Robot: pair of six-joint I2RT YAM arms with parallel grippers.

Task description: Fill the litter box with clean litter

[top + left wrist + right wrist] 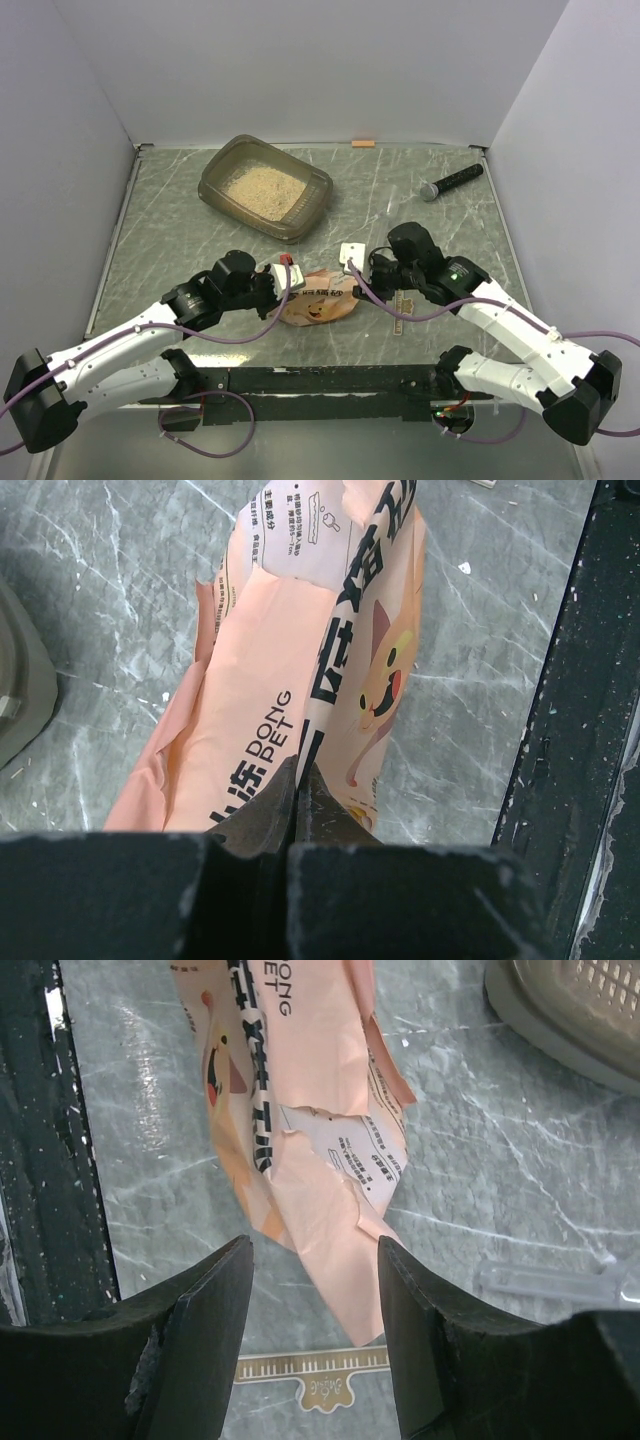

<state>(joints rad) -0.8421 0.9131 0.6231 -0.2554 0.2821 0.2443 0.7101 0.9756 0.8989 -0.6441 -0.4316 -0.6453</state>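
left end effector point(298, 780) pinches the pouch point(270, 650), right end effector point(315, 1250) spread at its tip.

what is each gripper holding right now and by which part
The left gripper pinches the litter pouch by its end away from the torn opening. The right gripper stands open around the torn end, gripping nothing.

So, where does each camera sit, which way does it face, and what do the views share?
Top: above and behind the arms, looking down at the table, box and pouch; both arms show, bases nearest.
Left wrist: on the left arm, looking down along the left gripper, shut on the pouch's edge.
Right wrist: on the right arm, looking down through the open right gripper at the pouch's end; box corner top right.
Shared: all three show the pouch and the box.
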